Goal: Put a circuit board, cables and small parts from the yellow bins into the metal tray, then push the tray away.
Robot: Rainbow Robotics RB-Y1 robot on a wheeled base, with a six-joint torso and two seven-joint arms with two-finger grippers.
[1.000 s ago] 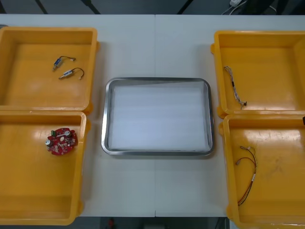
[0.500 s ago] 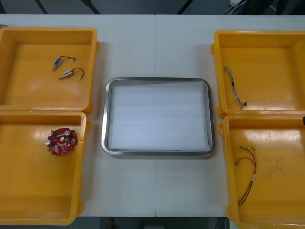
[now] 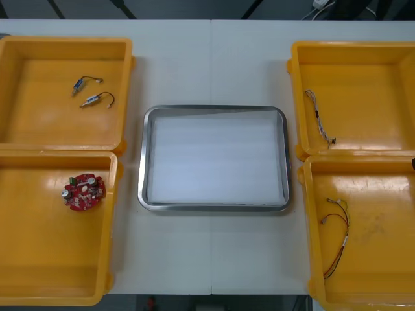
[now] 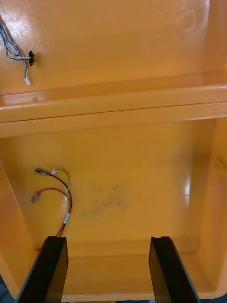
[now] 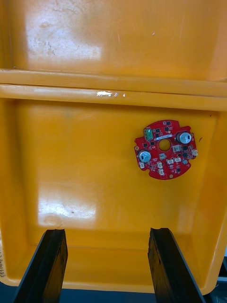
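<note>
Your left gripper (image 5: pixel 108 232) hangs over the near left bin (image 3: pixel 39 259), fingers apart and empty. The board (image 5: pixel 165 149) lies ahead of them, nearer the right finger, toward the bin's far right corner. Your right gripper (image 4: pixel 108 239), also spread, waits over the near right bin (image 4: pixel 142 165).

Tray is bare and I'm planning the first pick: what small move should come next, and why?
Probably shift the left gripper toward the circuit board and lower it. Its fingers stand open above that bin, the board lies ahead of them, off centre, and the tray holds nothing. The right gripper hovers open over the red and yellow cable.
</note>
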